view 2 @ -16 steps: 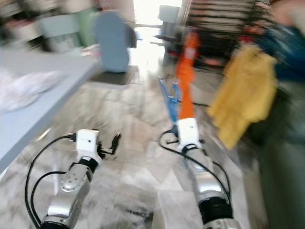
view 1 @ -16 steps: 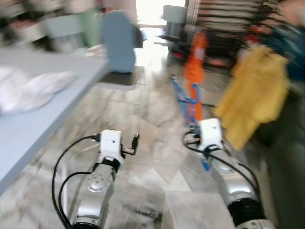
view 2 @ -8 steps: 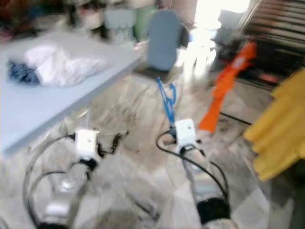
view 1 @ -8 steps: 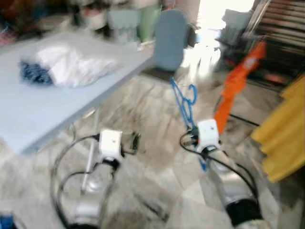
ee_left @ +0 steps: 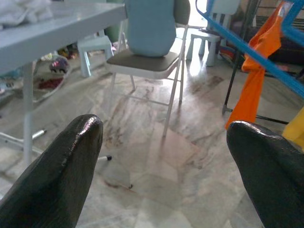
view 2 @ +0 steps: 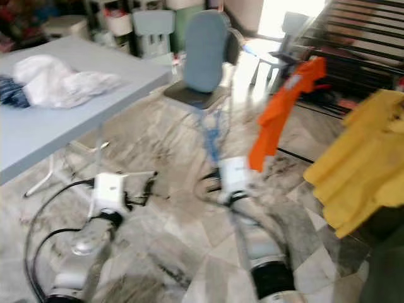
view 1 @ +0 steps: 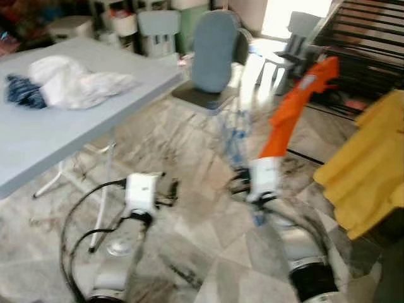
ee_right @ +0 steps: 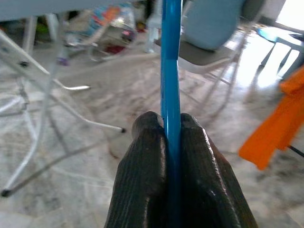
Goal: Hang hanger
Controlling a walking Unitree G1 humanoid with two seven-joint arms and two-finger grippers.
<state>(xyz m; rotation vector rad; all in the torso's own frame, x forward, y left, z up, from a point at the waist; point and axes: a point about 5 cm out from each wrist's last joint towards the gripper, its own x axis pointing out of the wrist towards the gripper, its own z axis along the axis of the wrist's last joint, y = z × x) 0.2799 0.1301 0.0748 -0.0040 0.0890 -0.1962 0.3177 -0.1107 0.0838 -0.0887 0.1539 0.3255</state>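
Observation:
A blue plastic hanger stands upright between the fingers of my right gripper, which is shut on it. In the left eye view the hanger is a blurred blue streak rising from the right gripper, to the left of an orange garment. My left gripper is open and holds nothing. It hangs low over the marble floor at my left. Part of the blue hanger crosses the left wrist view.
A yellow garment hangs at the right beside a dark rack. A grey table with a white cloth heap stands at the left. A blue folding chair is straight ahead, with small stools behind it.
The whole picture has swung as the camera turned: the table and chair have come more fully into view and the yellow garment slid right. The right gripper still grips the hanger.

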